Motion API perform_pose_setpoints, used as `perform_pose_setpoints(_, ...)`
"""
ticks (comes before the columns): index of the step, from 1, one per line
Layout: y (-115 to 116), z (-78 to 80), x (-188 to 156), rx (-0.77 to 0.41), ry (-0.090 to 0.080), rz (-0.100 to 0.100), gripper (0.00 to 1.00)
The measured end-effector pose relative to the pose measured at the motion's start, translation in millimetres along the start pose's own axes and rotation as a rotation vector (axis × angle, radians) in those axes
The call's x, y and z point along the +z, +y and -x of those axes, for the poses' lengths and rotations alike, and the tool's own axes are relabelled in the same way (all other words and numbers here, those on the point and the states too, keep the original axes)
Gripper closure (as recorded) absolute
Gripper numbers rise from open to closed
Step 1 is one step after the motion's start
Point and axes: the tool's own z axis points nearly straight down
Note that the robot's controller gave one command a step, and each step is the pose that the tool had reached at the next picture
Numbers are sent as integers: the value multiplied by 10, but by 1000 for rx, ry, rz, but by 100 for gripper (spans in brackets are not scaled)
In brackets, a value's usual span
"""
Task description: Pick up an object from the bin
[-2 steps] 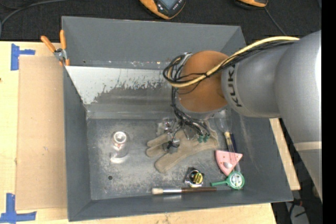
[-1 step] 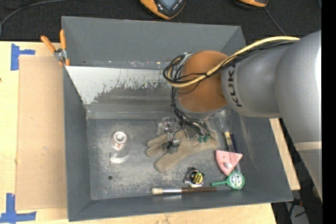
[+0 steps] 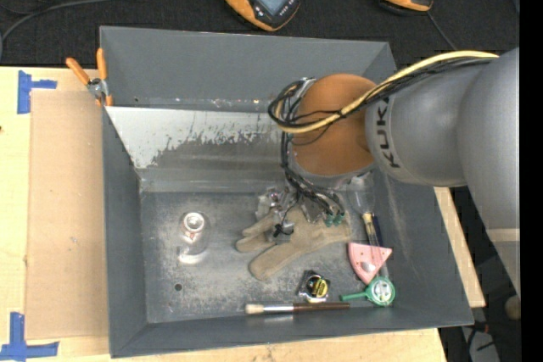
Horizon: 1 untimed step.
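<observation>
My gripper (image 3: 283, 216) hangs under the orange wrist cover, low over the middle of the bin floor. Right beneath it lies a tan work glove (image 3: 284, 250), spread flat towards the front left, and the gripper's tip is at the glove's cuff end. Whether it touches the glove I cannot tell. A dark pen (image 3: 371, 227) lies just right of the gripper by the bin's right wall.
A small clear glass (image 3: 193, 231) stands on the left of the floor. Along the front lie a thin brush (image 3: 293, 309), a small yellow-black tape measure (image 3: 316, 286), a pink triangular piece (image 3: 368, 259) and a green round tool (image 3: 378, 292). The arm covers the bin's back right.
</observation>
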Motion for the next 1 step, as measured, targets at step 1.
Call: perform_pose_setpoints(1,6,-1,-277,0,0,0,100)
